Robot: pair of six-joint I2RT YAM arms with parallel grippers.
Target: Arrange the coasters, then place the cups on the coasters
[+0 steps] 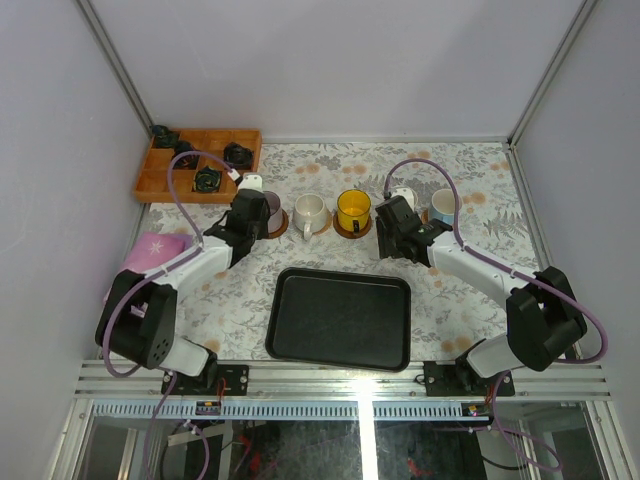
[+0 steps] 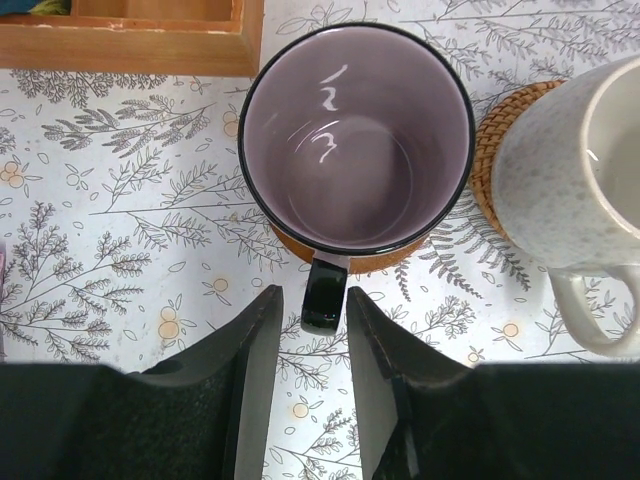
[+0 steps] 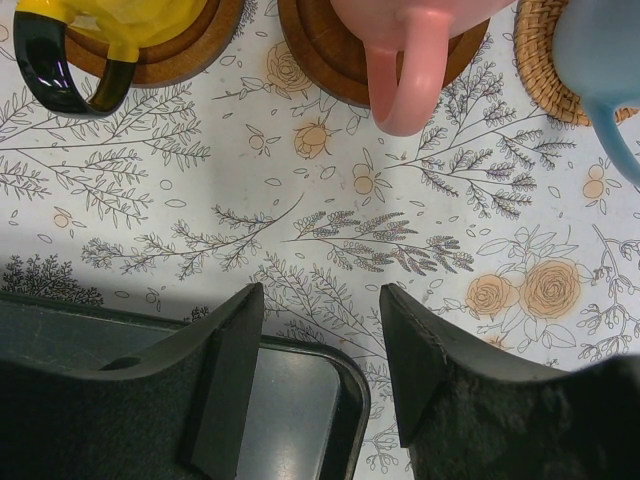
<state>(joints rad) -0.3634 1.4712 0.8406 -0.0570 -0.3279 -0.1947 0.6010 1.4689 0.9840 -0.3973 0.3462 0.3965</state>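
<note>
Lilac cup (image 2: 355,140) upright on its coaster (image 2: 385,265), mouth up, black handle (image 2: 325,312) pointing back at the left gripper (image 2: 312,295). Jaws narrow, straddling the handle tip, not clamped; one finger possibly touching it. Right gripper (image 3: 322,300) half-wide, empty, over the tray (image 3: 300,400) edge. Pink-handled cup (image 3: 405,70) just ahead, handle toward it.

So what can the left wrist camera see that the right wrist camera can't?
Only the left wrist: the lilac cup, the cream cup and a wooden box corner. Only the right wrist: the yellow cup, a pink handle, a blue handle and the black tray. Both: the flowery table cover and coasters under cups.
</note>
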